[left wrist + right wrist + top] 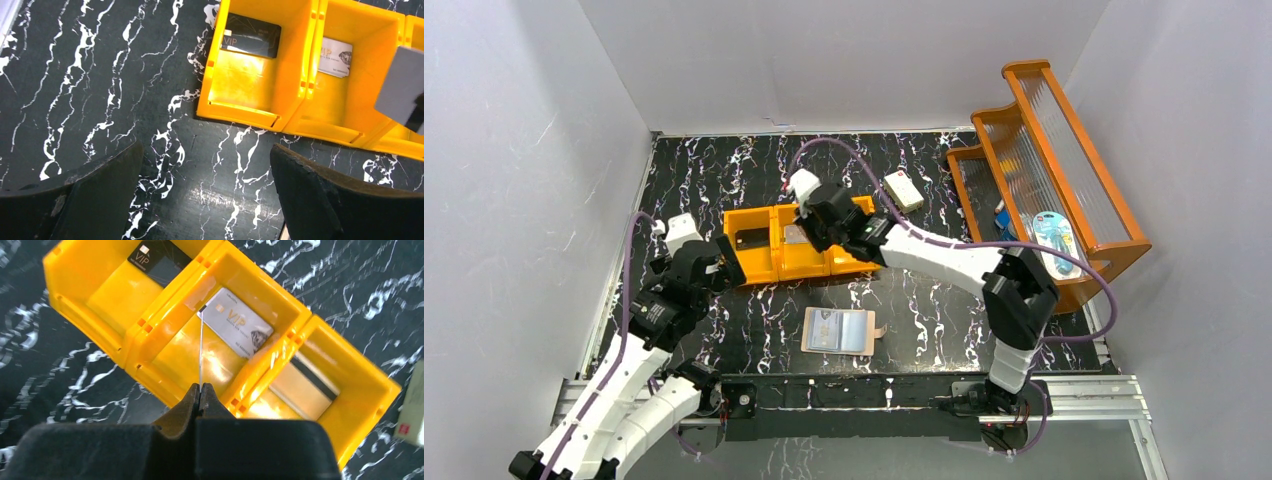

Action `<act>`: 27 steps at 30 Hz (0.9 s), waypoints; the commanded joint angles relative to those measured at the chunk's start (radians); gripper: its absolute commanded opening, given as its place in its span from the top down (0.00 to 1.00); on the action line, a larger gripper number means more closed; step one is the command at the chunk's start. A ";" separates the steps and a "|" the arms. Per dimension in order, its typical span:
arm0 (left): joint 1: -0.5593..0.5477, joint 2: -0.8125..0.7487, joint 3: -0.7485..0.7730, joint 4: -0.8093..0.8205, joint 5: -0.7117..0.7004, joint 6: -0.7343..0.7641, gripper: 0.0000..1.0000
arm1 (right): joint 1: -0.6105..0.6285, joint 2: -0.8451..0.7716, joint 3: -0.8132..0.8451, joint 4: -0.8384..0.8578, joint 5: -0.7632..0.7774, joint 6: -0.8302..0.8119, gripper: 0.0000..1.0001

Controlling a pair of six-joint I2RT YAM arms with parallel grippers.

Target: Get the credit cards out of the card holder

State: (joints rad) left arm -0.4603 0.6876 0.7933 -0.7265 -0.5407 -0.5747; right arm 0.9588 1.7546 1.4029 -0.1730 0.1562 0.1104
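- White walls close in a black marbled table (724, 170) with white veins.
- A yellow-orange plastic bin with three compartments (764, 268) lies in the middle of the table, its long side roughly parallel to the far edge.
- The right claw (201, 392) is clenched on a thin silver-grey card (402, 87). The card is pinched by one edge and hangs above the bin. I judge that this grip lets the card fall into a compartment.
- Each compartment already has one card: a black VIP card (250, 35) at the left end, a pale silver VIP card (240, 325) in the middle, and a light card with a dark stripe (305, 385) at the right end.
- The peach-pink bifold card holder (839, 330) lies open and flat by the middle of the table's near edge, well apart from both claws. I cannot tell if cards are left inside.
- The left claw (206, 155) is released, jaws wide, over bare table just beside the bin's left end, probably to keep out of the way.
- The table between bin and holder is free for moving. A small white box (904, 190) and an orange wooden rack (1044, 180) stand toward the far right corner.
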 commanded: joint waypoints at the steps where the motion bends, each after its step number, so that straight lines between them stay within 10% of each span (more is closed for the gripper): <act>1: 0.002 -0.037 0.004 0.018 -0.078 0.025 0.02 | 0.068 0.069 0.049 0.162 0.132 -0.388 1.00; 27: 0.002 -0.116 -0.013 -0.004 -0.107 0.005 0.02 | 0.047 0.398 0.262 0.169 0.217 -0.819 1.00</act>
State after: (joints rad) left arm -0.4603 0.5797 0.7784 -0.7265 -0.6037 -0.5686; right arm 1.0199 2.1441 1.6192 -0.0273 0.3565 -0.6819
